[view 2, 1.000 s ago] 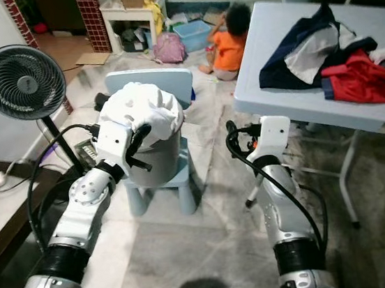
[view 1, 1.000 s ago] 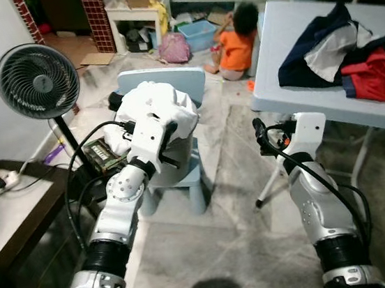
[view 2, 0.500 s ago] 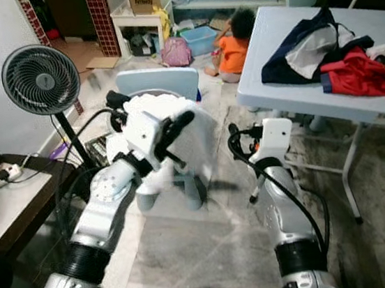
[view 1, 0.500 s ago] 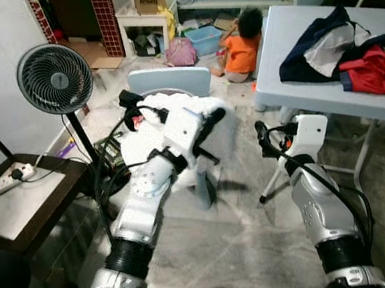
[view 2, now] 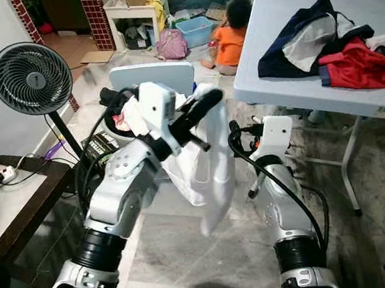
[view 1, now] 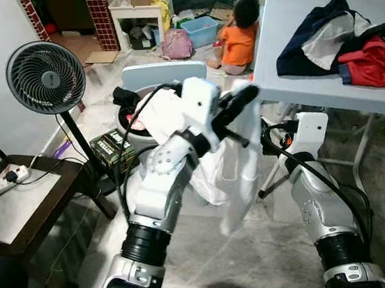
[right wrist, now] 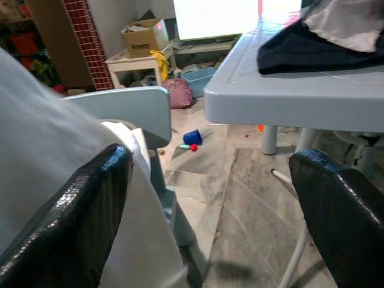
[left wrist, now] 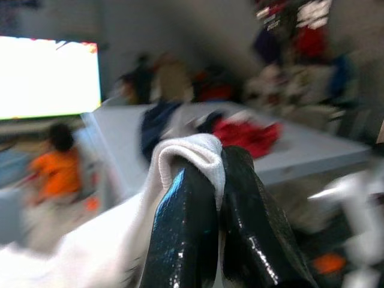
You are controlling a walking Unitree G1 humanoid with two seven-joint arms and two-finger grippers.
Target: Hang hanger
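White cloth [view 1: 234, 170] hangs from the left hand [view 1: 243, 99], whose two black fingers [left wrist: 186, 228] are clenched on a fold of it, just beside the table [view 1: 289, 69] edge and above the floor. The right hand [right wrist: 210, 210] waits below the table edge, fingers spread wide, beside the cloth. No hanger can be made out.

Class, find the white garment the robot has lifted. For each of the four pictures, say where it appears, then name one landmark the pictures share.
Left eye view: white garment hangs centre, from the left tool.
Right eye view: it hangs centre, beside the small chair.
Left wrist view: a fold is pinched between the black fingers.
Right wrist view: it covers the near side, by one finger.
Shared landmark: the grey table with clothes.
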